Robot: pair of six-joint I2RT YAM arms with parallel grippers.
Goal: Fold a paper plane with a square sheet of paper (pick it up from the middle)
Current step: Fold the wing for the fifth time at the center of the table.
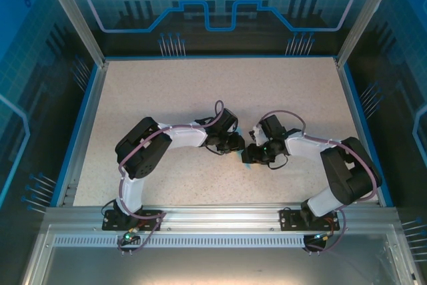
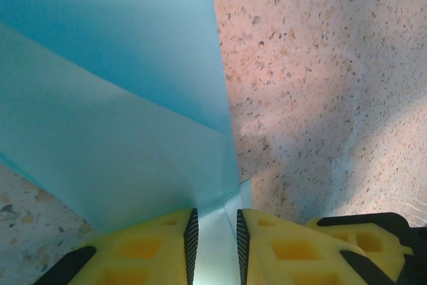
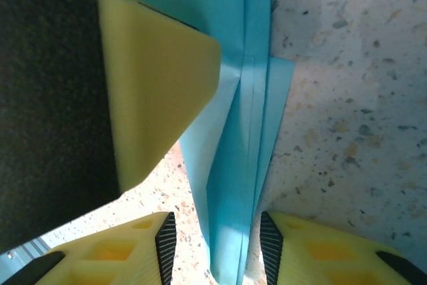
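Note:
The square sheet of paper is folded into a slim light-blue paper plane (image 3: pixel 233 165) with a centre crease, lying on the speckled table. In the right wrist view it runs between the pads of my right gripper (image 3: pixel 217 221), which stands open with table showing on either side of the paper. My left gripper (image 2: pixel 213 215) is shut on the paper plane (image 2: pixel 120 98); pale paper fills the narrow gap between its black pads. One yellow left finger (image 3: pixel 160 85) overlaps the paper in the right wrist view. From above, the left gripper (image 1: pixel 235 143) and right gripper (image 1: pixel 253 153) meet at mid-table.
The speckled beige table (image 1: pixel 200 91) has a blue rim and dark blue-patterned walls on three sides. A metal rail (image 1: pixel 220 221) carrying both arm bases runs along the near edge. Both arms bend inward over the table's middle.

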